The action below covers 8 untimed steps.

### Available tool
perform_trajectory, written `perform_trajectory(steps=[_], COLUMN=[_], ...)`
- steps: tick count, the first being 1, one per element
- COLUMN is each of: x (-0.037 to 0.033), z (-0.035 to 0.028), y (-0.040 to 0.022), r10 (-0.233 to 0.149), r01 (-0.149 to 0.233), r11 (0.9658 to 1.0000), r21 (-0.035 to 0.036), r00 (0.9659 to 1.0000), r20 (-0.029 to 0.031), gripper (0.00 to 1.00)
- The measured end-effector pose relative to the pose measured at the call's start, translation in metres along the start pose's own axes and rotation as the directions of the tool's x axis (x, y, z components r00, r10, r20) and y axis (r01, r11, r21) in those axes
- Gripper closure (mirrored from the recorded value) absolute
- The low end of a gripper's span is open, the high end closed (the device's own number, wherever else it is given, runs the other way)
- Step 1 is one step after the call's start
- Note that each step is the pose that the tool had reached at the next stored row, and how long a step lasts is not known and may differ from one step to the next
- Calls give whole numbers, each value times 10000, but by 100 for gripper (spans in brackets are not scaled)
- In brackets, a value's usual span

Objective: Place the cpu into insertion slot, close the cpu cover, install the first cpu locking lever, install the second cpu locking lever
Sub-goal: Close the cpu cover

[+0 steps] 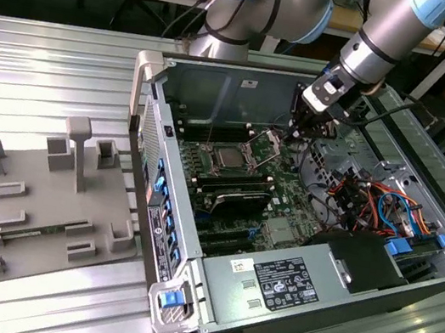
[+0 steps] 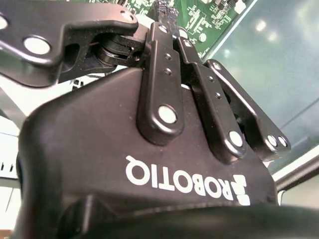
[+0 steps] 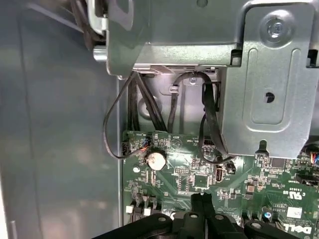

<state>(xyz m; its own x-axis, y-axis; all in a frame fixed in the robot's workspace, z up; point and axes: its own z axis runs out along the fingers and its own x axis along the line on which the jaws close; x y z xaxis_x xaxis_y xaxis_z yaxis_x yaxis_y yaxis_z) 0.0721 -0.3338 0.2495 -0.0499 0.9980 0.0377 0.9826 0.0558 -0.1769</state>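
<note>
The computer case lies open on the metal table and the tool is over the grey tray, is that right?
No. The tool is inside the computer case, over the green board; the grey tray lies apart on the metal table, as the exterior view shows.
</note>
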Motion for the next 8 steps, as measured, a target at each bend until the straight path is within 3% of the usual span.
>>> perform_trajectory(steps=[3, 8], x=[2, 13], z=[45, 87], y=[-57, -270], r10=[-2, -4], r01=[2, 4], r11=[10000, 10000], r21=[0, -29], r00=[10000, 10000], r20=[-4, -13], gripper=[89, 89])
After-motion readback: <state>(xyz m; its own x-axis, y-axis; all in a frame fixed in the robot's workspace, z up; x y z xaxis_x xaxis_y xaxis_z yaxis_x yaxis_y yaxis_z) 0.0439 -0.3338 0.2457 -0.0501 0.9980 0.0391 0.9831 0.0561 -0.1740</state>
